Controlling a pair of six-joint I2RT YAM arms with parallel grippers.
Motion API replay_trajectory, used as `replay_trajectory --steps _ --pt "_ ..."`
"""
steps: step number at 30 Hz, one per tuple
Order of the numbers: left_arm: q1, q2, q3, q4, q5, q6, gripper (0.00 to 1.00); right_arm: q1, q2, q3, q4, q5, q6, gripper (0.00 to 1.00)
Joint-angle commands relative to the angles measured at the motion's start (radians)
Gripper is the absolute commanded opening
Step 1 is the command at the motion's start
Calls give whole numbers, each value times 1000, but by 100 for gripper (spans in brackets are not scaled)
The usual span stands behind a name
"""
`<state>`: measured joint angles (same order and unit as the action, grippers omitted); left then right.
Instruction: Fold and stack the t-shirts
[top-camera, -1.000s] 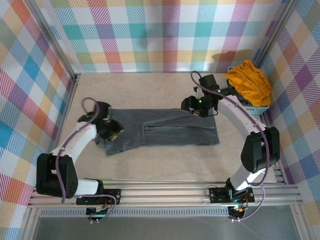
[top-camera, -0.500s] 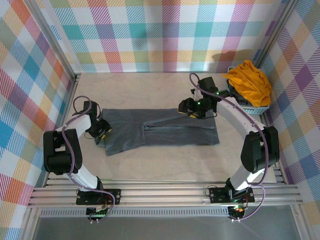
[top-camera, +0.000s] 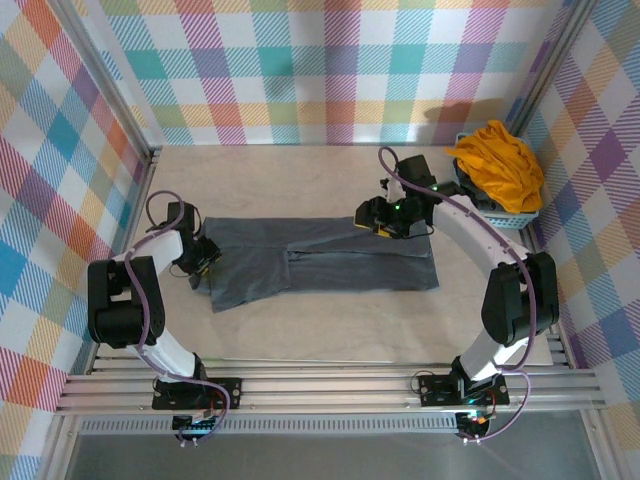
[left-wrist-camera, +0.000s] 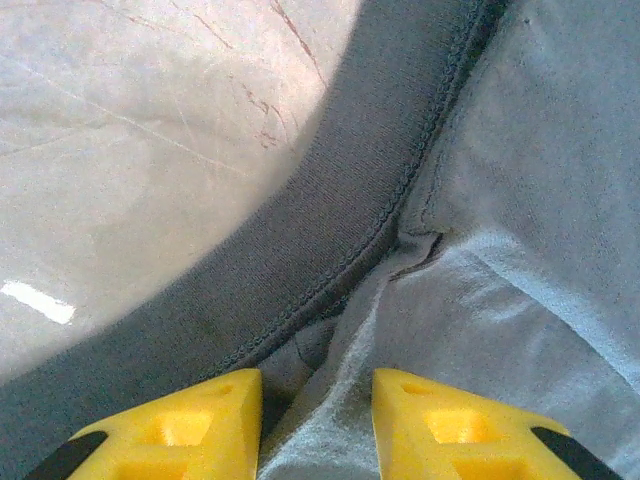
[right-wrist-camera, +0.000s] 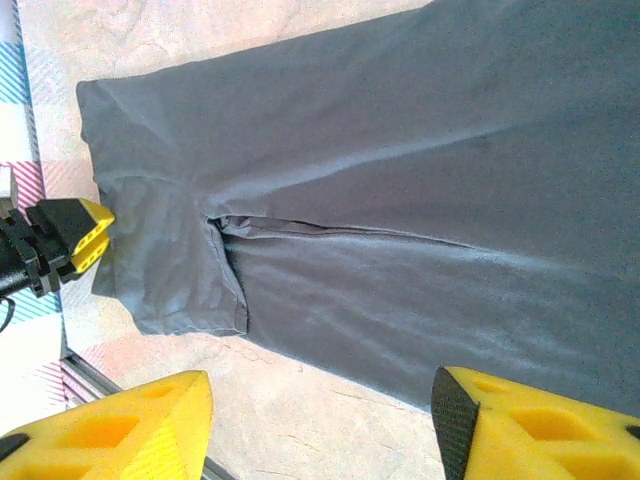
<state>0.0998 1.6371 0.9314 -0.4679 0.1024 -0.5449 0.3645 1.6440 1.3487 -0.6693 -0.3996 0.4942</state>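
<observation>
Cloth of the dark grey t-shirt (top-camera: 320, 262) lies flat across the table (top-camera: 330, 325), spanning the space between the two claws. Its left end is under the left claw (left-wrist-camera: 315, 425), and its far edge passes beneath the right claw (right-wrist-camera: 320, 430). The left wrist view cuts the left claw's yellow fingers (left-wrist-camera: 170, 430) off at the bottom edge. A stitched hem and a raised wrinkle of grey cloth run into the narrow gap between them, but I cannot tell whether they pinch it. The right claw hangs above the shirt with its fingers wide apart, holding nothing. Just beyond it and to its right, the mustard t-shirt (top-camera: 500, 172) sits bunched in a light-blue basket (top-camera: 515, 218), hiding most of the basket. Bare table lies outside the left claw and on the near side of both claws, towards the arm bases.
</observation>
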Motion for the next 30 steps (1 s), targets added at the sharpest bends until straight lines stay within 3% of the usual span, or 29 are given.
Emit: replay_trajectory --steps 1,8,12,24,30 --pt "-11 18 -17 -15 -23 4 33 6 10 -11 24 -30 16 61" --pt "-13 -20 -30 14 0 -16 18 7 10 -2 15 -23 12 61" --pt "-13 -37 -28 2 -5 -16 1 7 14 -6 17 -21 14 61" --pt "-13 -105 64 -108 -21 -12 0 7 23 -10 19 -12 17 61" --pt "-7 -52 205 -215 4 6 0 7 30 -14 16 -6 20 60"
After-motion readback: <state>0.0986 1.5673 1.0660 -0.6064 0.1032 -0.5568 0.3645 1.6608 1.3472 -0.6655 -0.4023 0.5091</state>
